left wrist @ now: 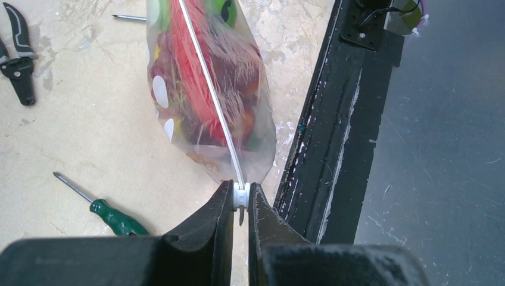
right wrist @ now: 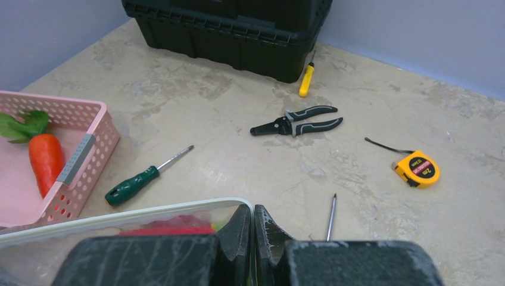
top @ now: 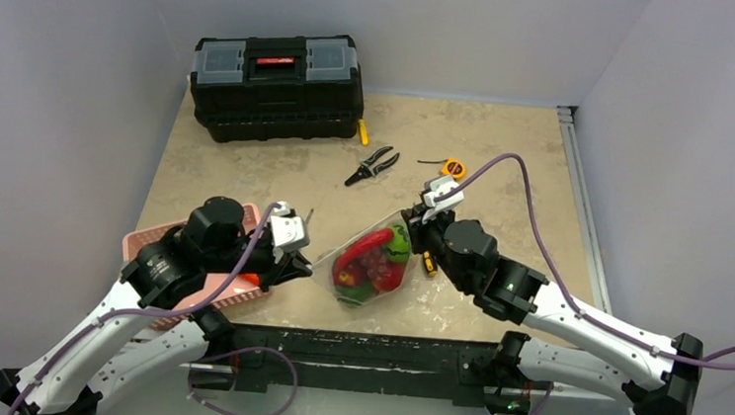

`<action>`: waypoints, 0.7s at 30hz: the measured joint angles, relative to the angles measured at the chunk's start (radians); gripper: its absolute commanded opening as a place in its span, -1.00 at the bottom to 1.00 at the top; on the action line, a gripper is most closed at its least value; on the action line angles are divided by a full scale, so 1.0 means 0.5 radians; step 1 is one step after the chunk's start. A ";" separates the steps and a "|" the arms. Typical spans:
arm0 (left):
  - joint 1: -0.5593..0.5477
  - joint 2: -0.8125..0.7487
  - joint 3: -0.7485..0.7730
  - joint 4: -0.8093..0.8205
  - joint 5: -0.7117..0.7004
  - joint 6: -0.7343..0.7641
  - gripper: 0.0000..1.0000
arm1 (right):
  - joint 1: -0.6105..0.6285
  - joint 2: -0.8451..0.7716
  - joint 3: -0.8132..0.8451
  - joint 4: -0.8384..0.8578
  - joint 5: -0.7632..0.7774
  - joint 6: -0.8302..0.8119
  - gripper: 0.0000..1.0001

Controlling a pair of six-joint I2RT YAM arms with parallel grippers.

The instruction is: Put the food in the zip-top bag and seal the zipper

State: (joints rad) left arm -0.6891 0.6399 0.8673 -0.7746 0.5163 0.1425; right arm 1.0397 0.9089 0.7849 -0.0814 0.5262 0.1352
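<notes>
The zip-top bag (top: 371,264) hangs just right of the pink basket (right wrist: 100,152), stretched between both grippers. The left gripper (left wrist: 240,199) has its fingers pinching one end of the zipper (left wrist: 208,89). The right gripper (right wrist: 252,229) has its fingers pressed together on the opposite end. The film looks thin, slick and limp, lightly loaded by the food (left wrist: 238,65). Take hold of the stiffer zipper strip, not the film. One carrot (right wrist: 46,161) lies inside the basket

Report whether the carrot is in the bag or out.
Out: the carrot lies in the pink basket, apart from the zip-top bag.
</notes>
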 measured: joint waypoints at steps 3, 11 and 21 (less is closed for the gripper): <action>-0.001 -0.017 0.000 -0.023 -0.015 0.006 -0.58 | 0.000 0.014 0.000 0.001 -0.028 0.006 -1.00; -0.001 -0.056 0.001 -0.180 -0.079 0.023 -0.15 | -0.048 0.014 0.015 -0.002 -0.163 -0.009 -1.00; -0.001 -0.304 0.149 -0.174 -0.542 -0.034 0.03 | -0.049 0.073 0.100 -0.032 -0.373 0.010 -1.00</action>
State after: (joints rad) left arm -0.6895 0.4877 0.9417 -0.8616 0.2455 0.1257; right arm 1.0153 0.9455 0.8349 -0.0975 0.3397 0.1402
